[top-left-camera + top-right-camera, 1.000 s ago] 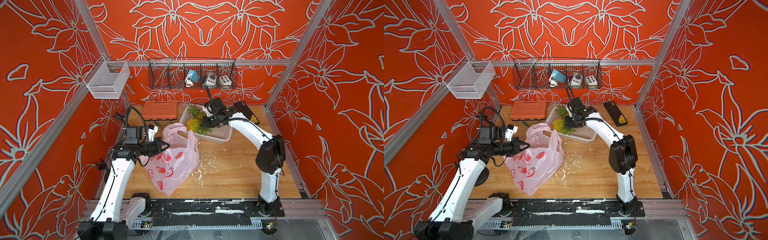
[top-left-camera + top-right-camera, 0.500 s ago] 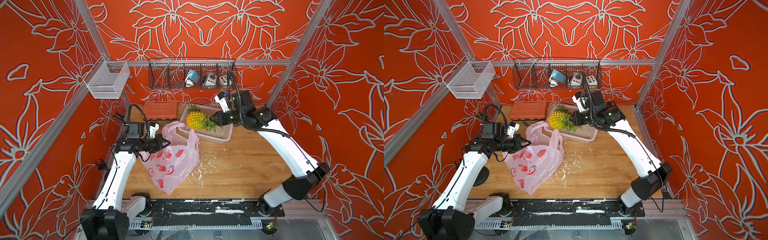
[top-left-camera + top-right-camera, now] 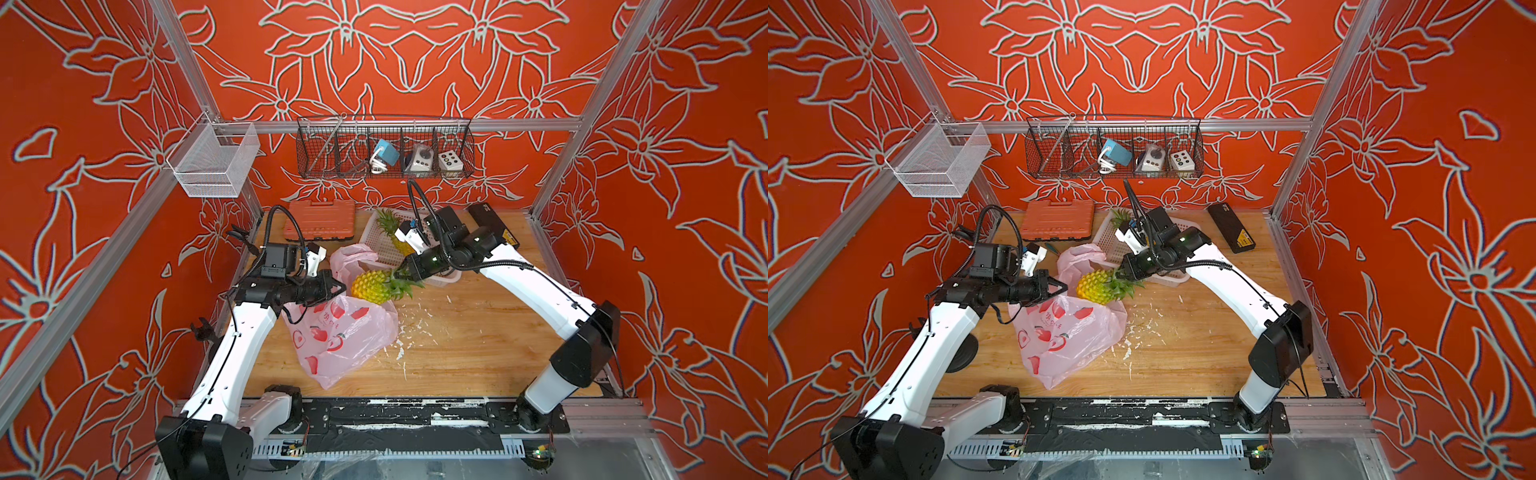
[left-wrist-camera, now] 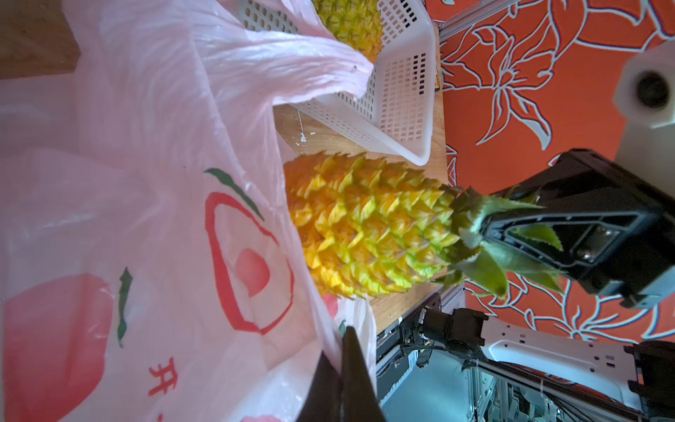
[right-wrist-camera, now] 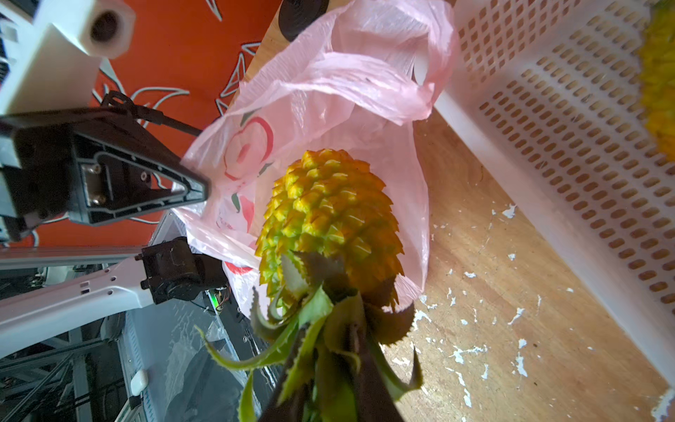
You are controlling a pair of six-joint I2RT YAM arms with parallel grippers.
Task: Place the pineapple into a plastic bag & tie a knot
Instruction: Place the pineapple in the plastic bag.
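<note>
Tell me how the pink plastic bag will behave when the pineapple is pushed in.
The plastic bag looks thin and crumpled, so it will probably flop and cave. Only the left gripper pinches its rim, so the mouth may sag shut. The spiky pineapple might snag it.

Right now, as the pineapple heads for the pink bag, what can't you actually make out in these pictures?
- Second pineapple in the white basket: largely hidden by the right arm in both top views; cut off by the frame edge in the wrist views.
- Bag's interior: folds hide it.
- Held pineapple: crown leaves cover the right gripper.
- Wall rack gadgets: too small.
</note>
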